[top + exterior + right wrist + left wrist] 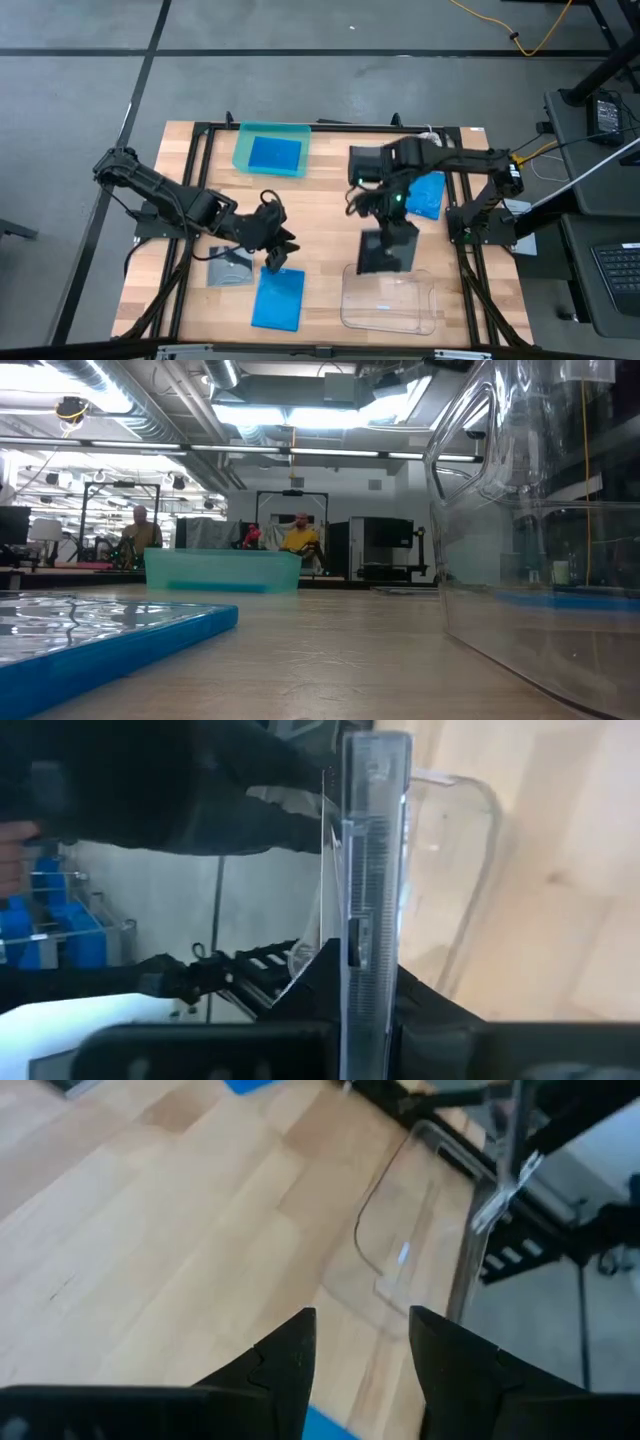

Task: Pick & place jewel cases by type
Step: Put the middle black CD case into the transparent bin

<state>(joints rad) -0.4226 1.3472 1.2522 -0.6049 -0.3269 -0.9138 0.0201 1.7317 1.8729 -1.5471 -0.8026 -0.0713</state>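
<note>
Right gripper (386, 243) is clamped on a dark grey square jewel case (372, 870), held on edge well above the table, by the far rim of the large clear plastic tray (392, 305). We judge the drop is straight down, thin edge first. Left gripper (274, 258) hangs with fingers (290, 1355) apart and empty over the top edge of a bright blue rectangular jewel case (279, 298), flat on the wooden counter (325, 225). Teal translucent tray (271, 148) holds one blue case.

I'm looking at a wooden surface (320, 215). On it: a teal tray (272, 149), a clear tray (390, 300), two loose blue cases (279, 298) (427, 195), and one grey case (231, 268).
</note>
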